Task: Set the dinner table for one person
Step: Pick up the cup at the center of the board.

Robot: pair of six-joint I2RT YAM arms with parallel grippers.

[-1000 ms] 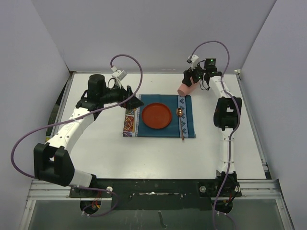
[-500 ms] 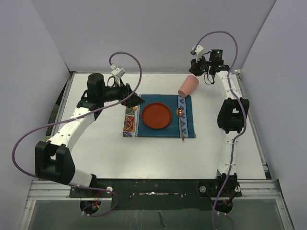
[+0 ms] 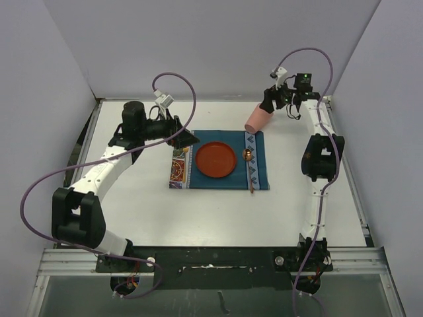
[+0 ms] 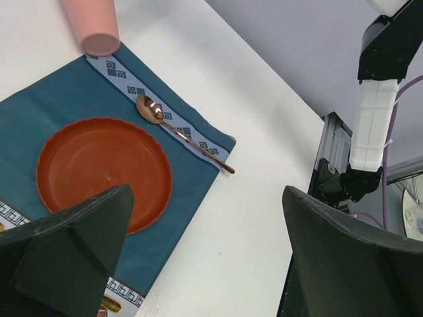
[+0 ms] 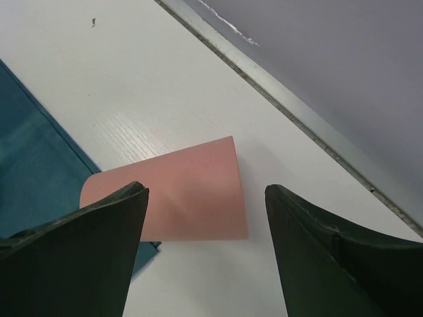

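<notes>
The white dinner table (image 3: 218,218) carries a teal placemat (image 3: 258,177) with a red plate (image 3: 215,160) and a copper spoon (image 3: 249,166) on its right end. A pink cup (image 3: 258,119) appears to lie on its side at the mat's far right corner, narrow base toward the mat. My right gripper (image 3: 268,103) is open just above and behind the cup (image 5: 192,191), clear of it; its fingers (image 5: 99,244) stand apart. My left gripper (image 3: 190,139) is open and empty over the mat's left end. The left wrist view shows the plate (image 4: 99,168), spoon (image 4: 178,132) and cup (image 4: 96,26).
A gold piece of cutlery (image 3: 177,156) lies on the mat's left patterned end, partly under my left gripper. The table's metal edging (image 3: 347,172) runs along the right and far sides. Grey walls stand close behind and beside.
My right gripper has risen a little and is still open by the pink cup. The cup stays by the mat's corner. The left arm has barely moved.
</notes>
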